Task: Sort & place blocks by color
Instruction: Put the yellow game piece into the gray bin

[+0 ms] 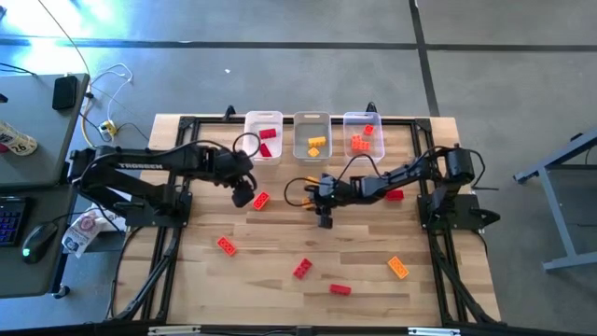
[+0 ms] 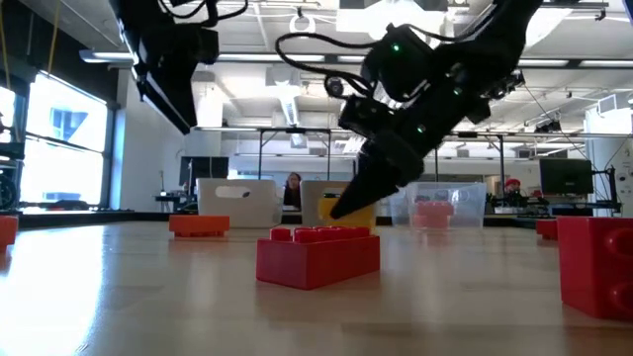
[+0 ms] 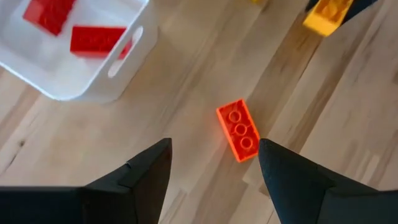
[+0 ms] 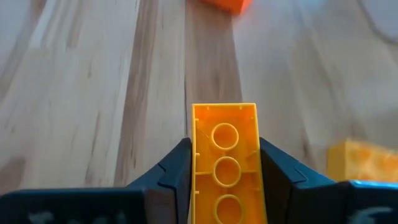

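Observation:
My right gripper (image 4: 225,146) (image 1: 326,217) is at the table's middle, below the bins, shut on a yellow-orange block (image 4: 226,163) (image 2: 352,211). My left gripper (image 3: 214,146) (image 1: 244,196) hovers open over an orange-red block (image 3: 238,129) (image 1: 260,200) that lies flat on the wood just ahead of its fingers. Three bins stand in a row at the far edge: the left one (image 1: 264,136) holds red blocks, the middle one (image 1: 312,135) yellow-orange, the right one (image 1: 363,133) orange-red. More blocks lie loose on the near half of the table. My right gripper pinches the yellow-orange block by its two long sides (image 4: 198,163), one finger on each. The block lies along the fingers, with its hollow underside towards the wrist camera and its free end (image 4: 224,111) sticking out past the tips. In the low view the fingers slant down and the block sits at their ends; whether it touches the table I cannot tell.
Loose on the wood: two orange-red blocks (image 1: 226,245), two red ones (image 1: 301,269) (image 1: 340,289), a yellow-orange one (image 1: 398,267), a red one (image 1: 394,194) under the right arm. Another yellow-orange block (image 4: 362,163) lies beside my right gripper. A red block (image 2: 316,255) sits close to the low camera.

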